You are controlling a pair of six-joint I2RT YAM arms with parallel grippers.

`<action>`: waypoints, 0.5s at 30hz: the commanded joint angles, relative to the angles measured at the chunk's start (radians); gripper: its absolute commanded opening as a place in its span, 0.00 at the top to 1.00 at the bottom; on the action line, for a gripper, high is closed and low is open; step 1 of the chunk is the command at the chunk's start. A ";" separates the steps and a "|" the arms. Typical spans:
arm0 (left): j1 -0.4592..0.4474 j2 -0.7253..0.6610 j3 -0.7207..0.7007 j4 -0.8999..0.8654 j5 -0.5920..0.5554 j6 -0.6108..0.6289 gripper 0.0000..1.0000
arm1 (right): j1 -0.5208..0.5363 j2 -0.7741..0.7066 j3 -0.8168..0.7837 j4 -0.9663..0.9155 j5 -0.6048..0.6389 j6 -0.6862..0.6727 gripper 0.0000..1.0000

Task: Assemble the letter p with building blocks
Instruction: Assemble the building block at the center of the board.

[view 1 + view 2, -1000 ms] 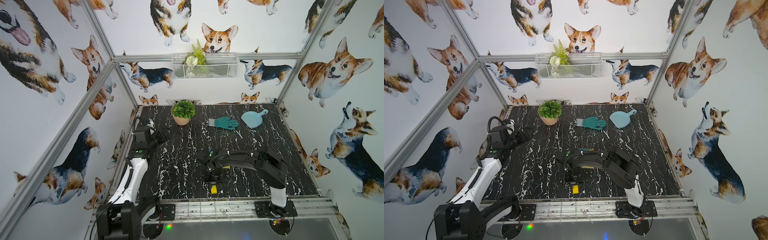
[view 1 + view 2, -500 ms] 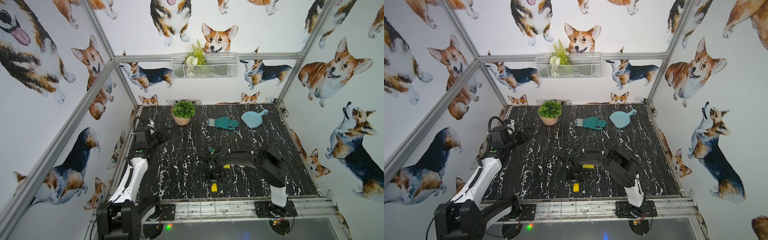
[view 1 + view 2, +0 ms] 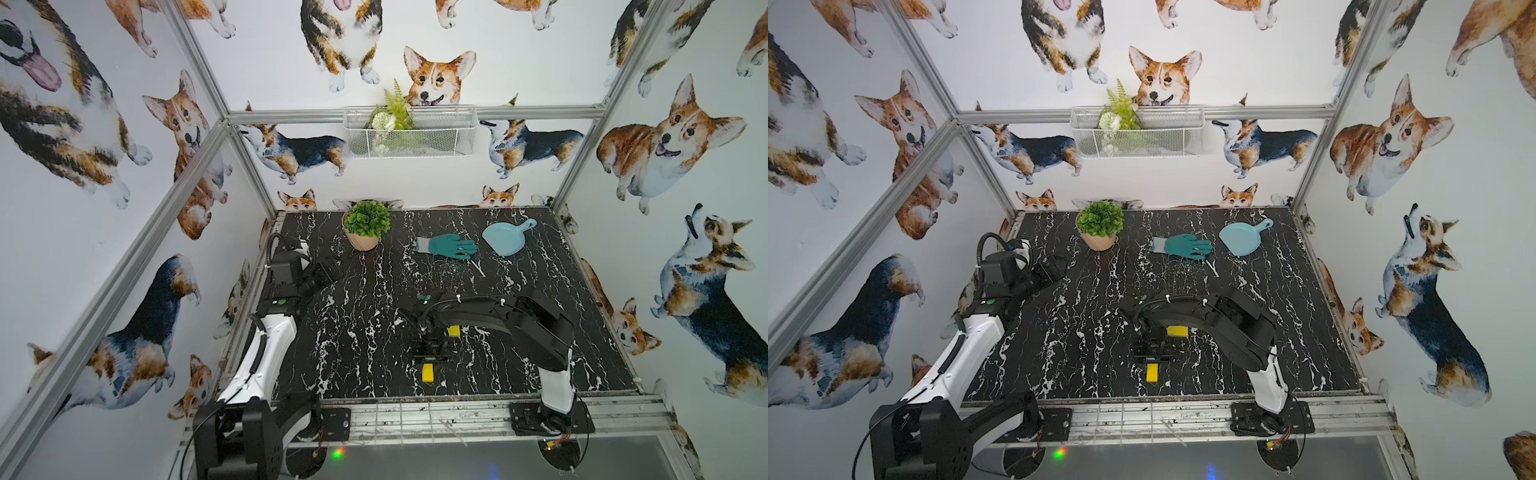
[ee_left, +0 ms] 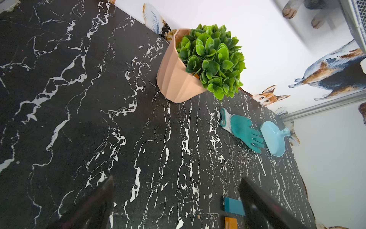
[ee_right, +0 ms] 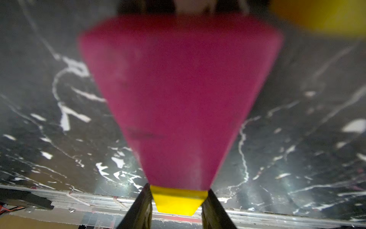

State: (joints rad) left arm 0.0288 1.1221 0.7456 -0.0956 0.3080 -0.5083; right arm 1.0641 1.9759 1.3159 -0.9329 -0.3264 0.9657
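Near the surface's (image 3: pixel 353 291) front centre, the magenta block (image 5: pixel 178 99) abuts a yellow block (image 3: pixel 428 372). Right tool (image 5: pixel 178 188) flanks them narrowly; grip unclear. Left tool (image 4: pixel 178 200) gapes empty. Likely light, stiff, smooth bars: pinch long sides midway.

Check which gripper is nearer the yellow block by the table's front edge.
Right. The right gripper is right over that yellow block, fingers flanking it; the left gripper sits far off near the plant.
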 commanded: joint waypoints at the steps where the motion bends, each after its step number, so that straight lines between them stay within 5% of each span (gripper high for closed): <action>1: 0.001 0.005 0.004 0.025 0.006 0.010 0.00 | -0.004 0.011 0.015 -0.023 0.010 0.006 0.55; 10: 0.002 0.007 0.005 0.025 0.006 0.010 0.00 | -0.004 0.001 0.010 -0.018 0.023 0.012 0.60; 15: 0.002 0.007 0.006 0.023 0.006 0.014 0.00 | 0.006 -0.054 0.032 -0.030 0.079 0.007 0.49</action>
State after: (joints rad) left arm 0.0288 1.1282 0.7456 -0.0956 0.3077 -0.5049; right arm 1.0607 1.9640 1.3266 -0.9436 -0.3077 0.9649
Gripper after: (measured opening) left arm 0.997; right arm 0.491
